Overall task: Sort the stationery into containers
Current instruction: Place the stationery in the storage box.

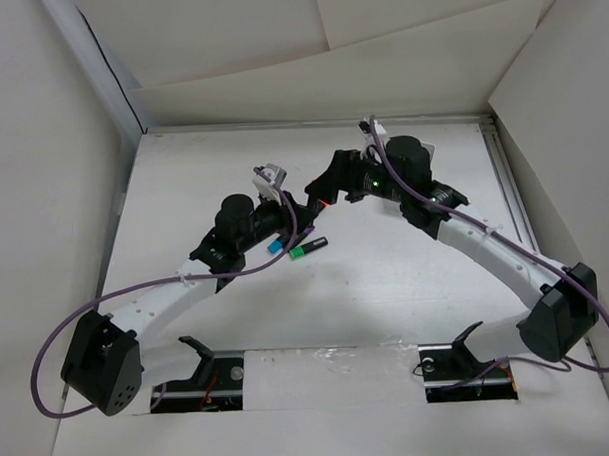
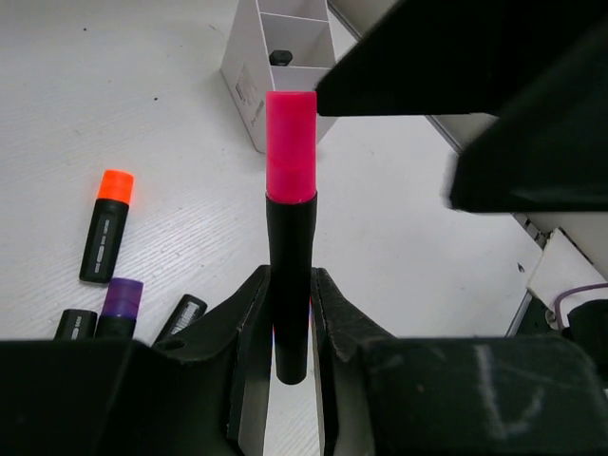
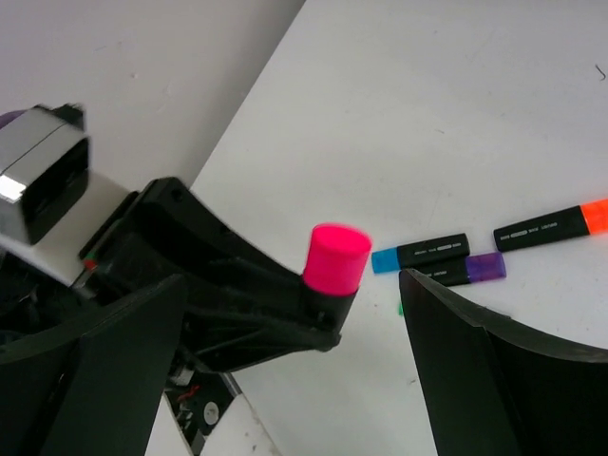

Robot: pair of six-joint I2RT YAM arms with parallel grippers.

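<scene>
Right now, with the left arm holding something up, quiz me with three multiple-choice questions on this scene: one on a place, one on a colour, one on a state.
1. Where is the orange-capped marker?
A) in a compartment
B) lying on the table
C) propped against a wall

2. What colour is the cap of the held marker in the left end effector?
A) green
B) blue
C) pink

3. How is the right end effector?
A) open
B) shut on a marker
C) shut on nothing

Answers:
1. B, it lies flat on the white surface, left of the held marker.
2. C, the pink cap sticks up above the clamped black body.
3. A, its fingers stand wide apart, one on each side of the pink cap.
</scene>
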